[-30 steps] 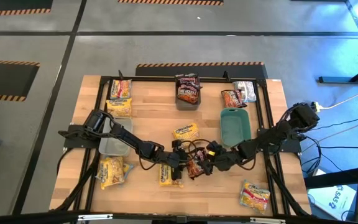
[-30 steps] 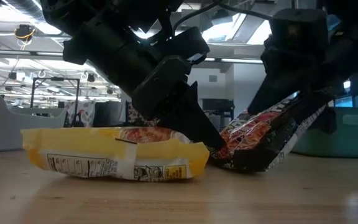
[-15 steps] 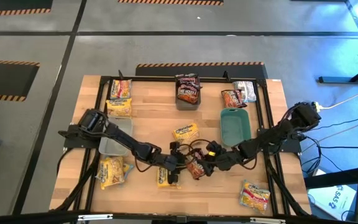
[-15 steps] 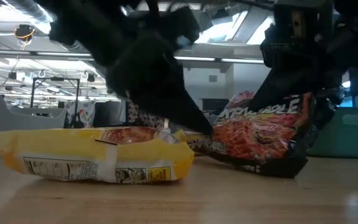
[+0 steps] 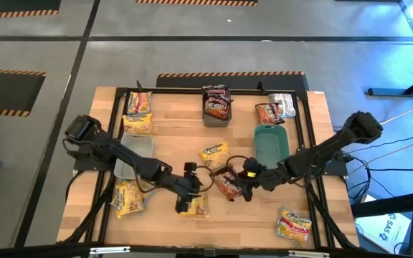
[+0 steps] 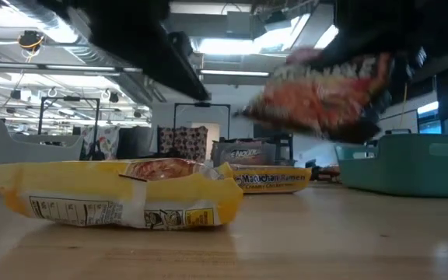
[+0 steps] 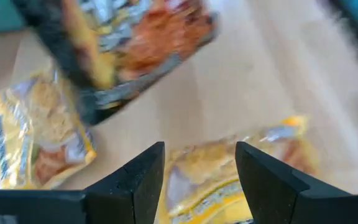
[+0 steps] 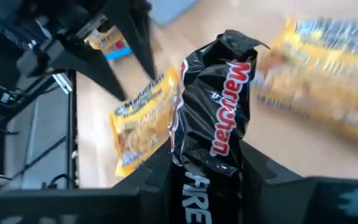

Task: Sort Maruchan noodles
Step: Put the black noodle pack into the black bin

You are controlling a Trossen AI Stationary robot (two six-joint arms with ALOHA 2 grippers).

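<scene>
My right gripper (image 5: 244,177) is shut on a dark red-orange Maruchan packet (image 5: 226,185), which hangs in the air in the low view (image 6: 325,85). My left gripper (image 7: 197,171) is open above a yellow packet (image 5: 192,205) that lies flat on the table (image 6: 123,194) and touches nothing. Another yellow packet (image 5: 214,152) lies flat farther back. Further yellow packets lie near the left side (image 5: 130,197), at the far left (image 5: 138,122) and at the near right (image 5: 293,224). My right gripper pinches the dark red-orange packet by one end (image 8: 204,168) between its two fingers (image 8: 157,180). The rest of the packet reaches out beyond the fingertips toward the table's left. The packet is lifted clear of the table and sits slightly tilted.
A teal dish (image 5: 271,145) stands just behind the right gripper. A grey bin (image 5: 217,109) at the far edge holds dark packets. A clear bin (image 5: 130,156) sits under the left arm. A red-orange packet (image 5: 267,113) and a silver-white one (image 5: 284,104) lie far right.
My right gripper has risen, lifting the dark red-orange packet, whose lower end rested on the table, clear of it. My left gripper has moved up and back toward the table's left, away from that packet. The yellow packet under it has slid a little along the table.
</scene>
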